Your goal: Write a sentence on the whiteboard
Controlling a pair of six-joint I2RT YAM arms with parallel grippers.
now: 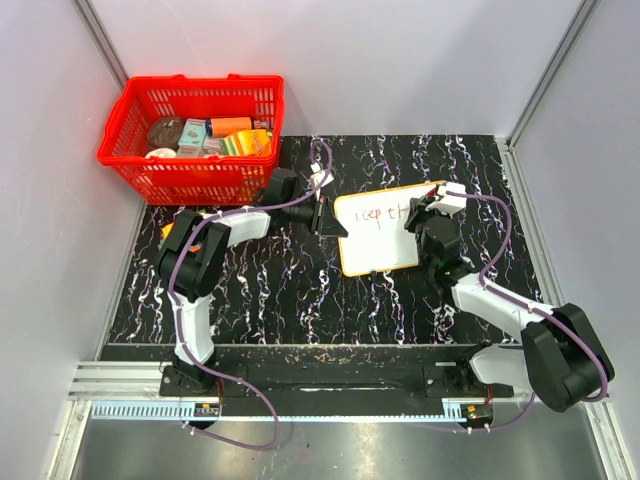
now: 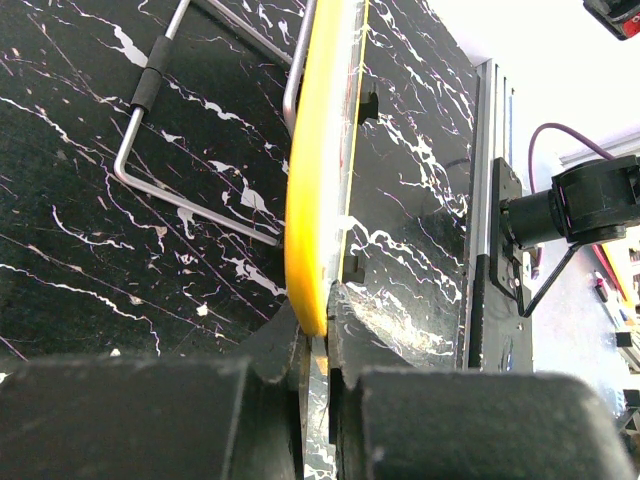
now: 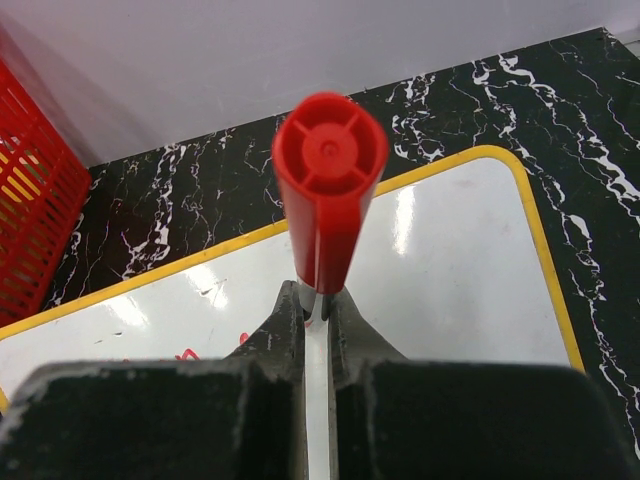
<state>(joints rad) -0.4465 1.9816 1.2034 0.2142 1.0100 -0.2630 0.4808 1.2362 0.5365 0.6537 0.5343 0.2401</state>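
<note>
Top view: red basket (image 1: 192, 140) sits well off to the far left of the left gripper (image 1: 328, 216). It holds small boxes and packets in teal, orange and yellow-green (image 1: 228, 136), plus a round brownish item (image 1: 165, 131). The whiteboard (image 1: 375, 250) lies tilted on the black marbled table (image 1: 250, 290) between the two claws. Left gripper is on its left edge, right gripper (image 1: 421, 214) is over its right part. The sentence (image 1: 380, 215) is partial, reads roughly "keep th", just left of the right claw.

Left wrist: board is edge-on, with its yellow rim (image 2: 318, 190) running straight out from the fingers (image 2: 278, 350). Jaws are pinched narrow on that rim. A bent wire frame (image 2: 150, 150) with a black sleeve lies ahead-left of the claw; can't tell what it belongs to.

Right wrist: jaws are clamped narrow on a red marker (image 3: 328, 190), butt end toward the camera. White board surface is directly below and ahead of the claw. Basket wall is at far left. A bit of red writing shows just left of the fingers (image 3: 282, 325).
</note>
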